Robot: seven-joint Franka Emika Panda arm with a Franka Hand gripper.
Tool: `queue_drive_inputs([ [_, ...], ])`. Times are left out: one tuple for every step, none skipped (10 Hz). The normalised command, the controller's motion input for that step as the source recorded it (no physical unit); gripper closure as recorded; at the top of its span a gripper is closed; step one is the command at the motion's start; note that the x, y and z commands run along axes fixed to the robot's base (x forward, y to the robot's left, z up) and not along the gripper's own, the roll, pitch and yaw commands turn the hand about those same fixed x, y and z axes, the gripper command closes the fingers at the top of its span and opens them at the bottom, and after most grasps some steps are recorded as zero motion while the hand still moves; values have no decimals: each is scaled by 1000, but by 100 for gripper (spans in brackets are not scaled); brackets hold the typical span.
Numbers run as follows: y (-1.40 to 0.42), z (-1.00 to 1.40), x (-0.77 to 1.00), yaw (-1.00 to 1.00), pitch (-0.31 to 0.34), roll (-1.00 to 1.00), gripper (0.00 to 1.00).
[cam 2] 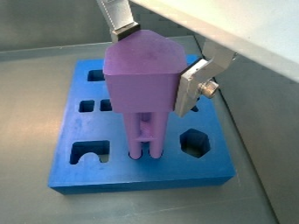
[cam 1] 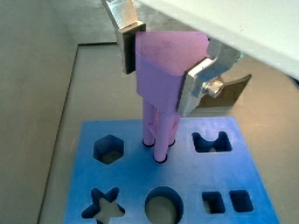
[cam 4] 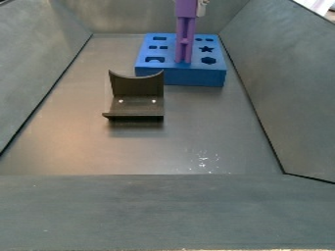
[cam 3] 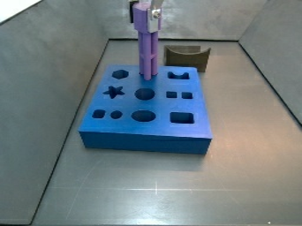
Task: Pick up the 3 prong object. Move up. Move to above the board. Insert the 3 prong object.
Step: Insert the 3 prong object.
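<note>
The 3 prong object (cam 1: 162, 87) is a tall light-purple bar, held upright in both wrist views (cam 2: 140, 83). My gripper (cam 1: 163, 63) is shut on its upper end, a silver finger (cam 2: 191, 86) on each side. The bar's lower end meets the top of the blue board (cam 1: 205, 175) between the hexagon cut-out and a notched cut-out. In both side views the bar (cam 3: 147, 48) (cam 4: 187, 34) stands straight up from the board (cam 3: 177, 132) (cam 4: 210, 71), with the gripper (cam 3: 144, 11) at its top. How deep the prongs sit is hidden.
A dark olive notched block stands behind the board in a side view (cam 3: 186, 57) and apart from it in the middle of the floor (cam 4: 133, 98). Grey bin walls (cam 3: 71, 106) slope up on all sides.
</note>
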Motion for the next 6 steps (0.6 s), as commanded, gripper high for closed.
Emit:
queue_drive_inputs([
  [0,-49,-9,-237,0,-20,100],
  [0,-186,0,-114,0,0,100],
  [0,-294,0,0,-19,23,100],
  [-37,-297,0,180,-61,33,100],
  [-86,-266,0,314,-23,30,100],
  [-80,-366,77,320,-36,17,100],
])
